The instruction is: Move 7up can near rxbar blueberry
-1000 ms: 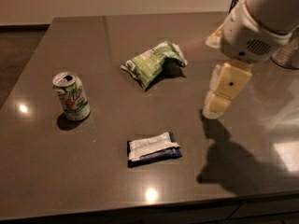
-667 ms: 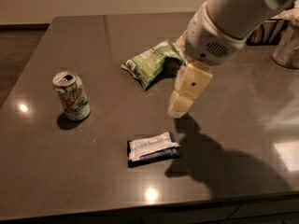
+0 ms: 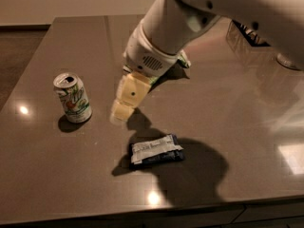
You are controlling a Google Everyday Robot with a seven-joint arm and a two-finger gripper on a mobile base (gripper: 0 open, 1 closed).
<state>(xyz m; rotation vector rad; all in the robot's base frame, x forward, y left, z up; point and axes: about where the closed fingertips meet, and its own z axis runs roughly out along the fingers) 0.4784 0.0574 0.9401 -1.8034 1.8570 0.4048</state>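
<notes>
The 7up can (image 3: 72,98) stands upright on the left of the dark table (image 3: 247,141), white and green with a silver top. The rxbar blueberry (image 3: 156,150) lies flat near the front middle, dark blue with a white band. My gripper (image 3: 122,110) hangs from the white arm in the middle of the table, a short way right of the can and just above and left of the bar. It touches neither and holds nothing that shows.
A green-and-white snack bag (image 3: 183,60) lies behind the arm, mostly hidden by it. A black wire basket and a round metal mesh cup stand at the back right. The table's front edge runs close below the bar.
The arm has swung left across the table, from the right side to the middle. The gripper now sits close to the can and hides most of the snack bag.
</notes>
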